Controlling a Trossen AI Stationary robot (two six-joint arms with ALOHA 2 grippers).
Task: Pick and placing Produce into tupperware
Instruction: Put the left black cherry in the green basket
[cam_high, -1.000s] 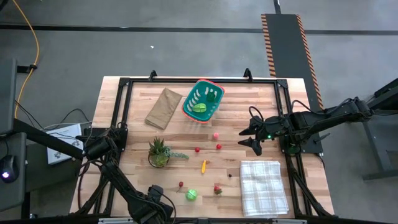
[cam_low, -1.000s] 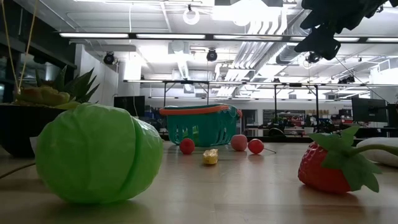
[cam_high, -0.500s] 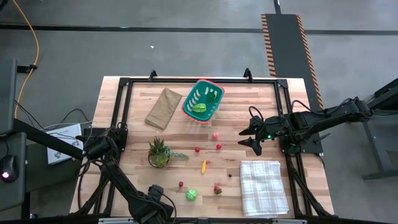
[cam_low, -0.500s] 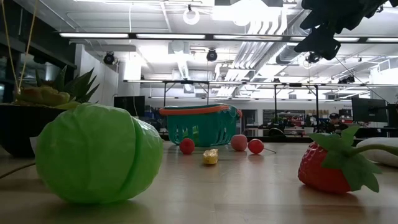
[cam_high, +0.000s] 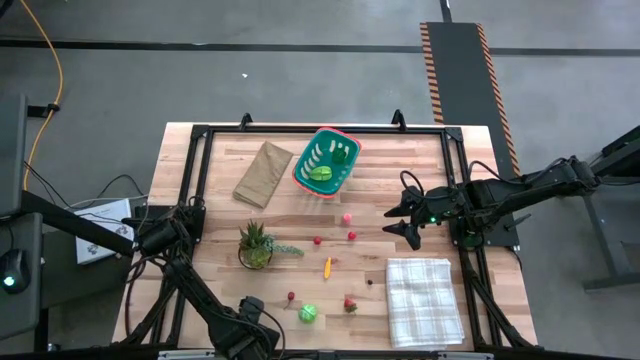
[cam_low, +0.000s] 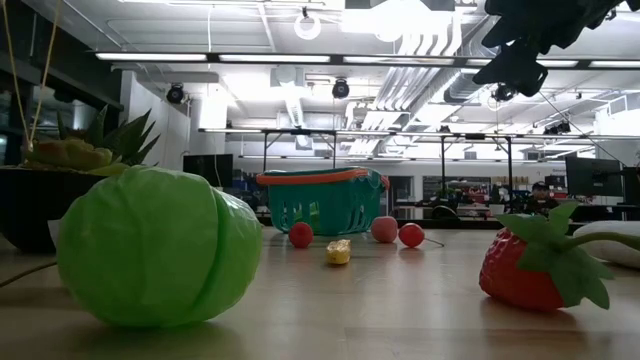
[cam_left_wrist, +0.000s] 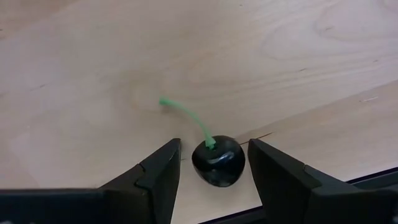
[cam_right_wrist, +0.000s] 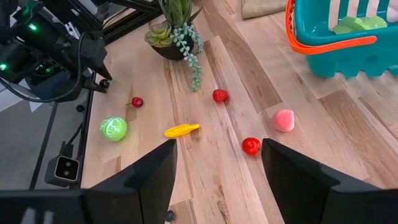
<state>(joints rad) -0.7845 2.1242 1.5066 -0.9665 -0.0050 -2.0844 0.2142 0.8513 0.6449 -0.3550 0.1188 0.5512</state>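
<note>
The teal tupperware (cam_high: 326, 162) with an orange rim stands at the far middle of the table, with green pieces lying in it. Loose produce lies on the wood: a green cabbage (cam_high: 308, 313), a strawberry (cam_high: 350, 304), a yellow piece (cam_high: 327, 267), three small red pieces (cam_high: 318, 240) (cam_high: 352, 236) and a pink one (cam_high: 347, 217). My left gripper (cam_left_wrist: 214, 149) is at the near edge, pointing down and open. A dark cherry (cam_left_wrist: 217, 162) with a green stem lies on the wood between its fingers, with a gap on each side. My right gripper (cam_high: 402, 226) hangs open above the table's right half, holding nothing.
A spiky potted plant (cam_high: 255, 245) stands left of centre. A flat brown paper bag (cam_high: 263, 172) lies beside the tupperware, and a checked cloth (cam_high: 424, 300) covers the near right corner. Black frame rails (cam_high: 198, 180) run along the table's sides.
</note>
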